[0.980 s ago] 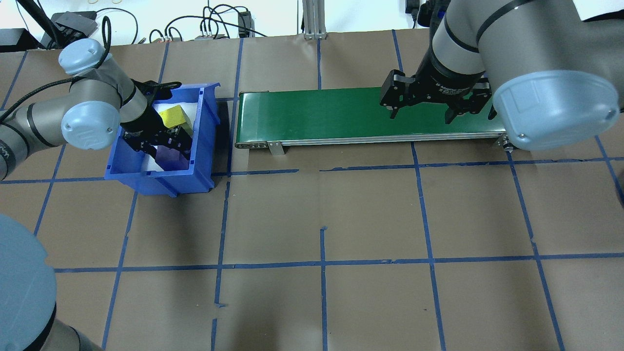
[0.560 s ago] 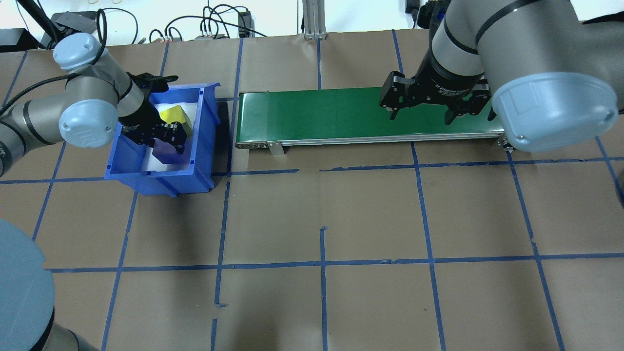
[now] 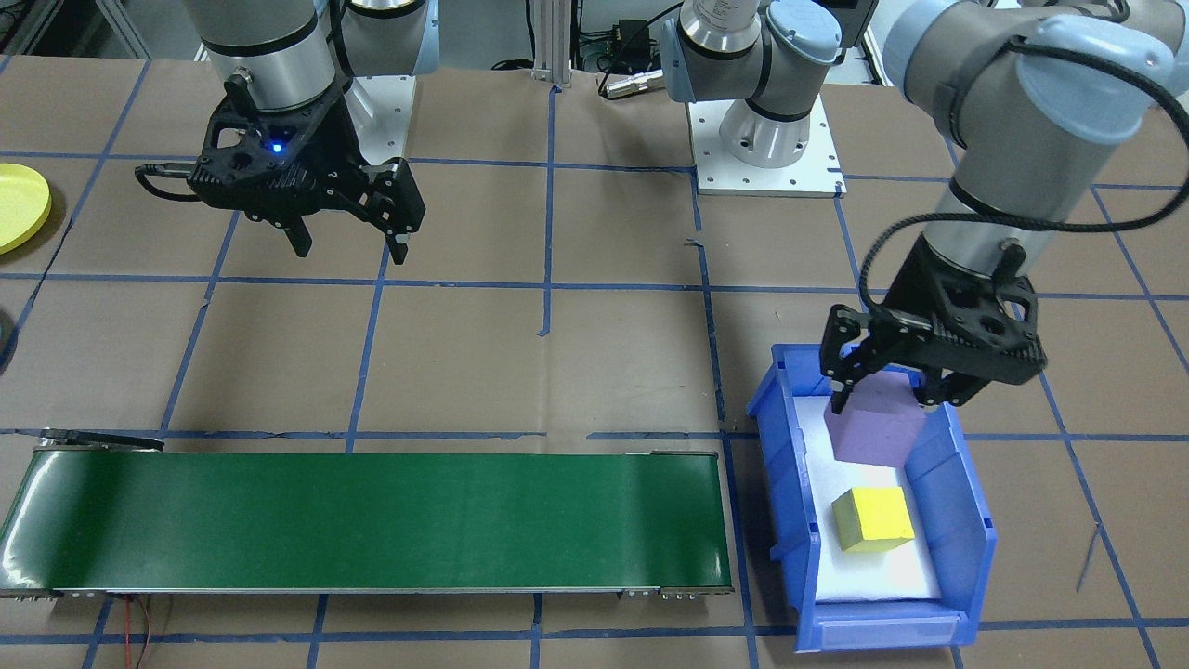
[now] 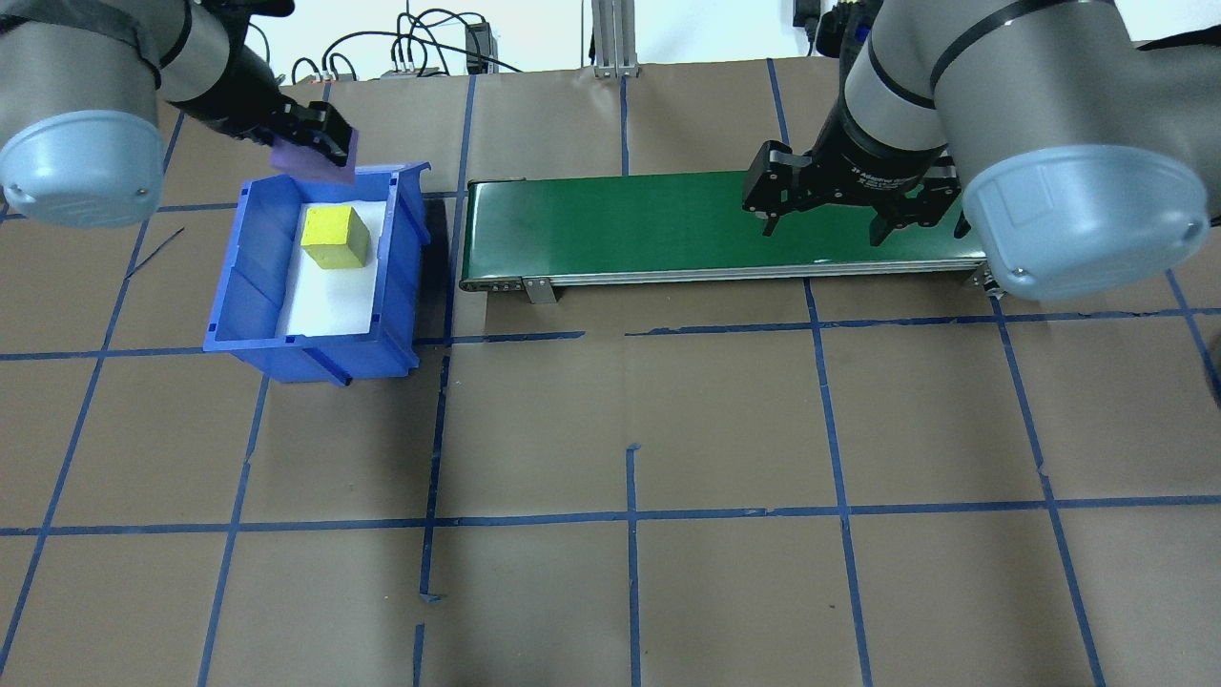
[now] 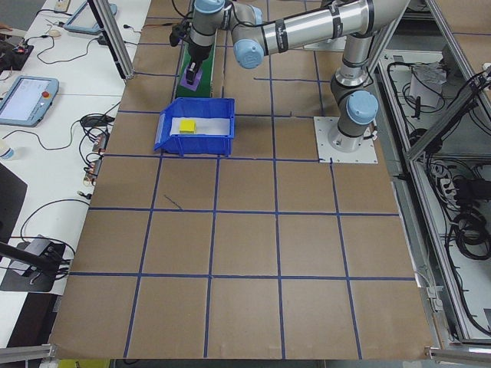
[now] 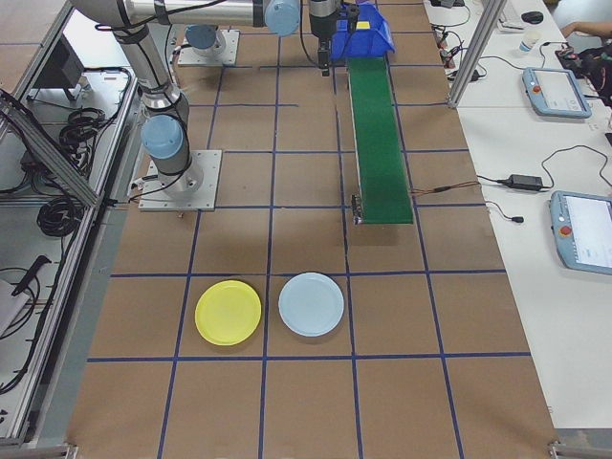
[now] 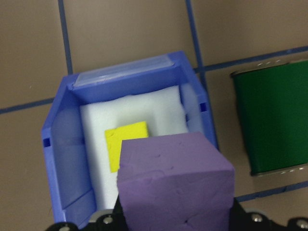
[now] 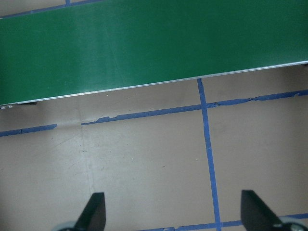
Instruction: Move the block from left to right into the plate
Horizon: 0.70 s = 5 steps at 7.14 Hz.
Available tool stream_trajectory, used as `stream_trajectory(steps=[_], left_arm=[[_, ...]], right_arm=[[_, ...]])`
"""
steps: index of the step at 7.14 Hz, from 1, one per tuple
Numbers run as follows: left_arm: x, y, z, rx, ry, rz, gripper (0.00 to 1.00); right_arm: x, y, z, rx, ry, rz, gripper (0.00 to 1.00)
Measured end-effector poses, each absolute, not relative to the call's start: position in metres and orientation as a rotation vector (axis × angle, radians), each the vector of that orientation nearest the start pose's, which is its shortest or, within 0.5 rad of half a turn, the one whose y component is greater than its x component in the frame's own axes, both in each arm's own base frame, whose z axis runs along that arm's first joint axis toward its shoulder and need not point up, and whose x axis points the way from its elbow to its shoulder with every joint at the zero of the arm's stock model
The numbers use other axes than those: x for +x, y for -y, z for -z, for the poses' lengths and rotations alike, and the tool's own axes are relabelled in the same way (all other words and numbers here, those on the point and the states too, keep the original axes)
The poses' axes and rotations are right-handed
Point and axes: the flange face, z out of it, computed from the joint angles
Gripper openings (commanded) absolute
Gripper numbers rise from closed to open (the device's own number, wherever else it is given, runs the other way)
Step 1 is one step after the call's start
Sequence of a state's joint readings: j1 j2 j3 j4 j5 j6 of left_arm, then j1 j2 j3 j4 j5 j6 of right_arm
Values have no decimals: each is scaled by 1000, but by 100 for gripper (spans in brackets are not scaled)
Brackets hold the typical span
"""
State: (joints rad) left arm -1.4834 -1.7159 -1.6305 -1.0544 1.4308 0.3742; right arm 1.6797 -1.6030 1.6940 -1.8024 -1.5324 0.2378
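My left gripper (image 3: pixel 894 401) is shut on a purple foam block (image 3: pixel 878 426) and holds it in the air above the blue bin (image 3: pixel 968 520). In the overhead view that gripper (image 4: pixel 315 141) and the purple block (image 4: pixel 322 164) sit over the bin's far rim. The left wrist view shows the purple block (image 7: pixel 175 179) filling the foreground. A yellow block (image 4: pixel 334 239) lies on white foam inside the bin. My right gripper (image 4: pixel 825 224) hangs open and empty over the far end of the green conveyor belt (image 4: pixel 658 229). The yellow plate (image 6: pixel 228 313) lies flat on the table beyond the belt's end.
A light blue plate (image 6: pixel 311 304) lies beside the yellow one. The belt (image 3: pixel 372 520) runs between the bin and the right arm's side. In the front-facing view only an edge of the yellow plate (image 3: pixel 20 204) shows. Cables and control tablets line the table's far side.
My left gripper closed on the purple block inside the bin and has lifted it out, rising above the bin's far rim. The right gripper has stayed in place.
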Motion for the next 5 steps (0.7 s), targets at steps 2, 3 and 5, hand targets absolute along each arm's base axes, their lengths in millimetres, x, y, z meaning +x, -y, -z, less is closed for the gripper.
stream_trajectory(steps=[2, 3, 5], left_arm=[[-170, 587, -394, 717, -3132, 480, 8], [-192, 604, -352, 776, -3124, 482, 8], [-206, 631, -291, 806, -3113, 487, 99]], right_arm=[[190, 472, -467, 194, -3067, 202, 100], [190, 472, -467, 194, -3067, 201, 100], [190, 472, -467, 194, -3067, 203, 100]])
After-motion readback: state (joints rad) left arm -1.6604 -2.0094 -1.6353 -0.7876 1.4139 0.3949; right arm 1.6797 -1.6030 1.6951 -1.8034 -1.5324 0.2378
